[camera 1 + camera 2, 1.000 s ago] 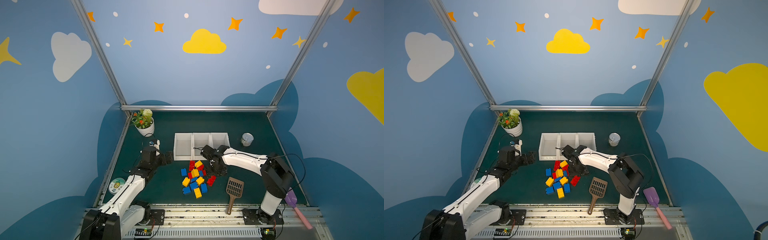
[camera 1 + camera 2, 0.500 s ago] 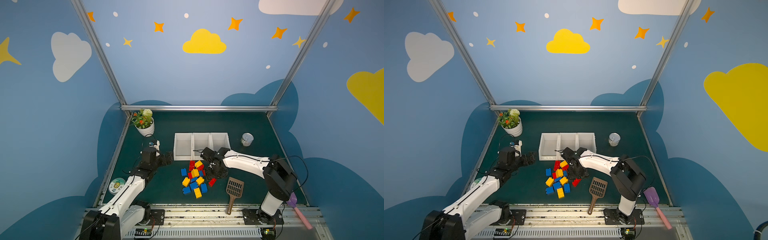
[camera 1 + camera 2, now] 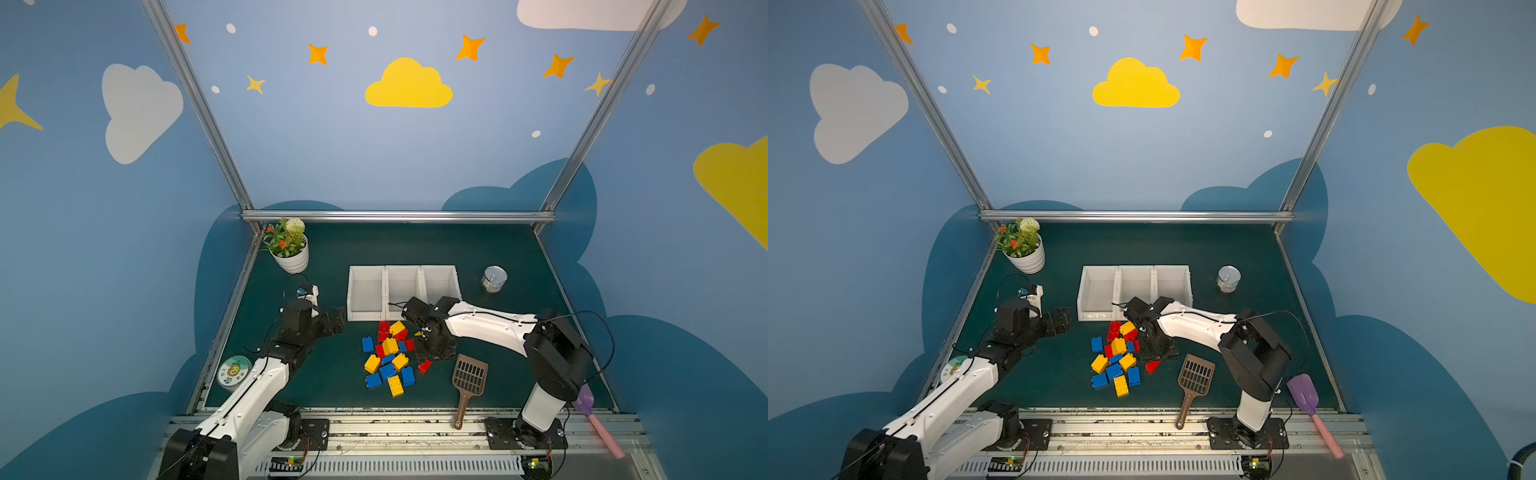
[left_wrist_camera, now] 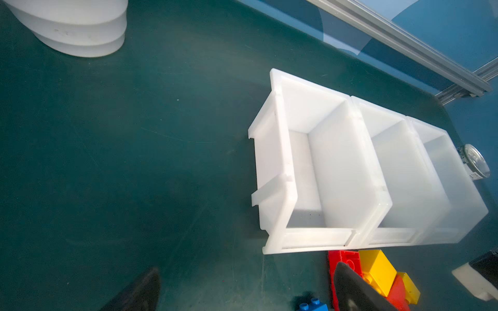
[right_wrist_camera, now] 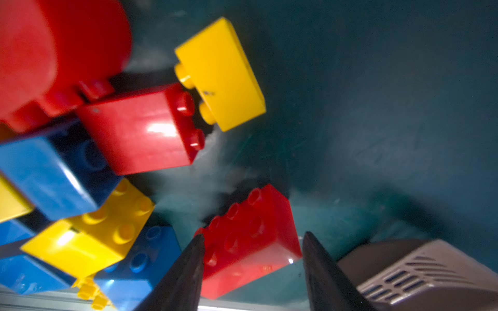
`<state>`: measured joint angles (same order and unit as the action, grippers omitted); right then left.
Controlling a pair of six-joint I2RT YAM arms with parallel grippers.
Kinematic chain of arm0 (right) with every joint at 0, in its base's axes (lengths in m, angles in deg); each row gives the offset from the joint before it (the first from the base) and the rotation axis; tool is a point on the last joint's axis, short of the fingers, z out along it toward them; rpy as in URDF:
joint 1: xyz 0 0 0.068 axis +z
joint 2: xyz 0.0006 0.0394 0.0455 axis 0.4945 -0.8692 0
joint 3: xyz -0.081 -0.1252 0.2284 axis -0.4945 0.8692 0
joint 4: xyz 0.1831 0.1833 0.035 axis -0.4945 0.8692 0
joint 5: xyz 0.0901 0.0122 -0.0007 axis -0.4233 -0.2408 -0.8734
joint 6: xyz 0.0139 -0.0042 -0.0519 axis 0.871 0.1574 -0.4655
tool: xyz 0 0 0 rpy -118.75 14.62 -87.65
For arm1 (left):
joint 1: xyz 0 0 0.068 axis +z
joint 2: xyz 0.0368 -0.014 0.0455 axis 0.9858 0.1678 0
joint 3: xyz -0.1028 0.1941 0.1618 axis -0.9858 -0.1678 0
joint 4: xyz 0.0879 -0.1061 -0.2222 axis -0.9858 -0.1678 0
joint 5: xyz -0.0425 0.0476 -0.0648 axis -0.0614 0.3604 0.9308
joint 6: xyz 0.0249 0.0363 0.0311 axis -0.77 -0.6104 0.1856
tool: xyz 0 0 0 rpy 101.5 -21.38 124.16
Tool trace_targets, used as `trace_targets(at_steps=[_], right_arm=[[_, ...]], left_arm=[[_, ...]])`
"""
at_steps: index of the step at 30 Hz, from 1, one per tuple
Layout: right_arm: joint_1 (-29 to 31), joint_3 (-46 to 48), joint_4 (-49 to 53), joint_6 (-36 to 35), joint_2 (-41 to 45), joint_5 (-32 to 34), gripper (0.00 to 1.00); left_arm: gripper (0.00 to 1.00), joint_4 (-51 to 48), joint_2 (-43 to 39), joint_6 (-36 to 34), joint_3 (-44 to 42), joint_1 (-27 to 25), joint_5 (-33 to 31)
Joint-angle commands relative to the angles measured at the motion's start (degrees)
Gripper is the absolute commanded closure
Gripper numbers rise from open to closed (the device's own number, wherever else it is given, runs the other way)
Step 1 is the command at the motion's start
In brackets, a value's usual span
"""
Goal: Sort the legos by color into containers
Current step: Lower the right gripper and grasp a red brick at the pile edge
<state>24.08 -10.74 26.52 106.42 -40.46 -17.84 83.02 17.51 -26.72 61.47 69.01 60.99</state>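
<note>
- In the foreground, the scoop [image 3: 469, 376] lies untouched just beside the action, its grille edging into the right wrist view.
- In the past second the right gripper [image 5: 253, 234] has moved only slightly, staying at the right side of the pile. It has dropped low over a lone red brick [image 3: 424, 366], which lies on the mat [image 3: 324, 374] a little clear of the others.
- Its jaws have narrowed and now straddle that brick. One finger meets the brick's side and the other stands a sliver off, so the jaws are apart and the grip does not look made yet.
- The brick has not shifted, nor has the pile [image 3: 388, 357] of red, yellow and blue bricks beside it. The pick looks to be only beginning, with the lift and carry still to come.
- The left gripper [image 4: 248, 268] has stayed put near the bins' near left corner, jaws wide apart and holding nothing.
- Beyond the pile, the three white bins [image 3: 385, 286] show no bricks. Sorting appears barely started, and this red brick would be the first one in.
- Farthest back, the can [image 3: 494, 279] and the plant [image 3: 289, 245] sit well clear of both arms.
</note>
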Motion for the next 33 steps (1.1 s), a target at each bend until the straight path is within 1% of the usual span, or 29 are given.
trace_targets(at_steps=[1, 11, 13, 15, 16, 17, 20, 21, 22, 25, 29, 33], right_arm=[[-0.6, 1.27, 0.36, 0.77, 0.02, -0.68, 0.49], [-2.59, 0.73, -1.52, -0.02, 0.23, -0.92, 0.7], [-3.0, 0.53, -1.74, -0.28, 0.18, -0.83, 0.72], [-3.42, 0.57, -2.01, -0.38, 0.23, -0.87, 0.73], [-3.55, 0.62, -2.14, -0.53, 0.34, -0.92, 0.72], [-3.53, 0.61, -2.14, -0.54, 0.49, -0.83, 0.67], [-3.44, 0.7, -1.49, -0.3, 1.26, -0.01, 0.47], [-3.3, 0.71, -1.32, -0.16, 1.55, 0.26, 0.43], [-3.22, 0.74, -1.06, 0.03, 1.8, 0.55, 0.39], [-3.0, 1.02, -0.4, 0.73, 2.16, 0.76, 0.31], [-1.81, 1.29, -0.16, 1.42, 2.64, 0.49, 0.28], [0.02, 1.13, -0.07, 1.55, 3.07, 0.25, 0.3]], left_arm=[[0.0, 0.19, -0.35, 0.65, -0.45, -0.18, -0.18], [0.0, 0.09, 0.3, 1.0, 0.13, -0.18, -0.27], [0.0, 0.1, 0.49, 1.1, 0.24, -0.18, -0.18], [0.0, 0.07, 0.68, 1.11, 0.43, -0.17, -0.18], [0.0, 0.02, 0.68, 1.1, 0.51, -0.18, -0.18], [0.0, 0.01, 0.7, 1.17, 0.51, -0.18, -0.18], [0.0, 0.01, 0.74, 1.16, 0.53, -0.25, -0.27], [0.0, 0.01, 0.72, 1.21, 0.49, -0.21, -0.27], [0.0, 0.01, 0.6, 1.24, 0.35, -0.2, -0.27], [0.0, 0.1, 0.47, 1.45, 0.07, -0.2, -0.19], [0.0, 0.01, 0.15, 1.49, -0.17, -0.26, -0.05], [0.0, 0.01, 0.15, 1.45, -0.34, -0.2, 0.17]])
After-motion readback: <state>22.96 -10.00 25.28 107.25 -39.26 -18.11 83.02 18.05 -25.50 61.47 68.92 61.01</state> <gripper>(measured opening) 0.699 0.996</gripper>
